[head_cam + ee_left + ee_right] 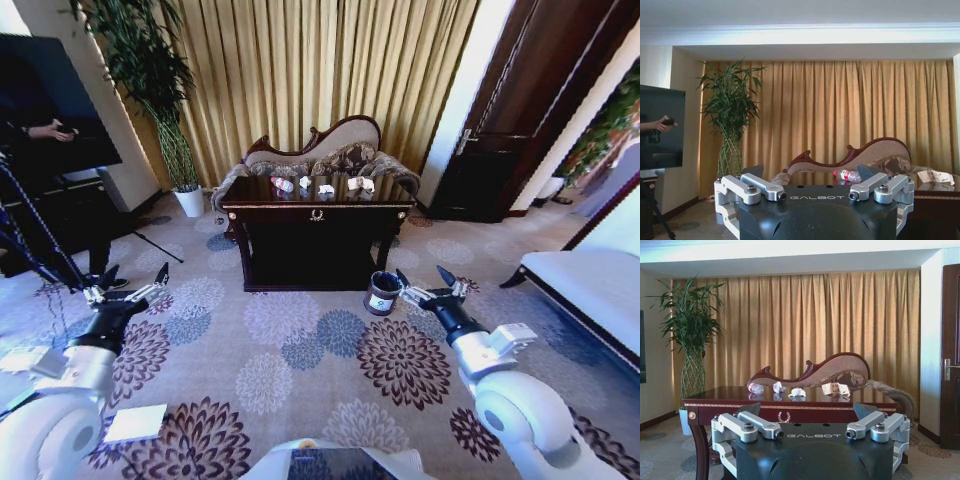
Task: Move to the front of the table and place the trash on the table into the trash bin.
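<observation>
The dark glossy table [316,212] stands ahead at mid-room, in front of a carved sofa. On its top lies the trash: a small clear bottle [282,184] with a red cap and a few white paper wads [326,188]. The right wrist view shows the table [790,405], the bottle [756,388] and the wads [798,392] at a distance. The left wrist view catches the bottle [847,175]. The trash bin [382,293] sits on the carpet by the table's right front leg. My left gripper [134,275] and right gripper [424,278] hover open and empty, well short of the table.
A patterned sofa [320,150] stands behind the table. A potted plant [178,150] is at the back left, with a dark TV stand [60,215] farther left. A white bench [590,285] is on the right. Flowered carpet lies open between me and the table.
</observation>
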